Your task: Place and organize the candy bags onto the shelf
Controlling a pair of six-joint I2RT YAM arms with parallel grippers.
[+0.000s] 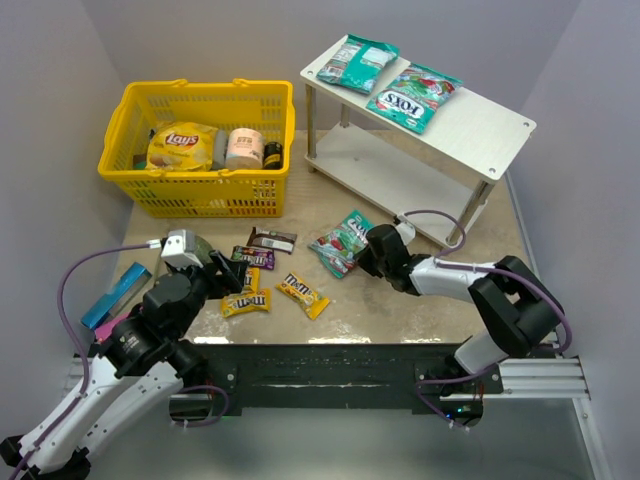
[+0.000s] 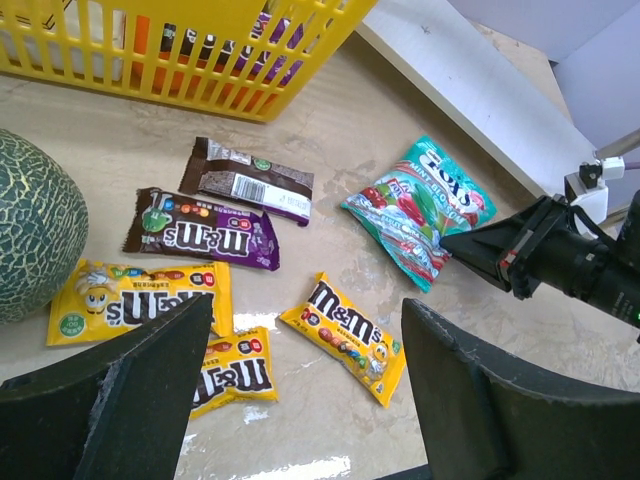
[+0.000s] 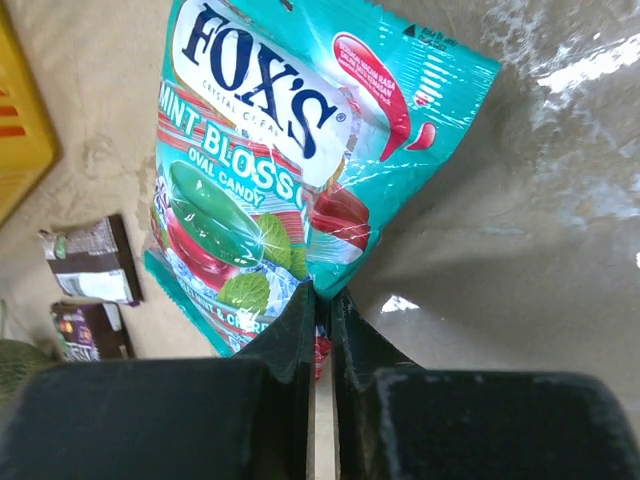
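Two teal candy bags [image 1: 357, 60] [image 1: 413, 95] lie on the top board of the white shelf [image 1: 490, 125]. A third teal FOX'S bag [image 1: 342, 242] [image 3: 270, 150] lies on the table, and my right gripper [image 1: 364, 256] [image 3: 325, 300] is shut on its near edge. My left gripper [image 1: 235, 272] [image 2: 305, 390] is open and empty above the small packets. These are yellow M&M's packets [image 2: 345, 335] [image 2: 140, 300] [image 2: 235, 370], a purple one [image 2: 205, 230] and a brown one [image 2: 248, 180].
A yellow basket [image 1: 200, 150] at the back left holds a Lay's bag [image 1: 182, 147] and jars. A flat blue packet [image 1: 118, 295] lies at the left edge. A green netted ball [image 2: 35, 225] sits left of the packets. The shelf's lower board [image 1: 385, 170] is bare.
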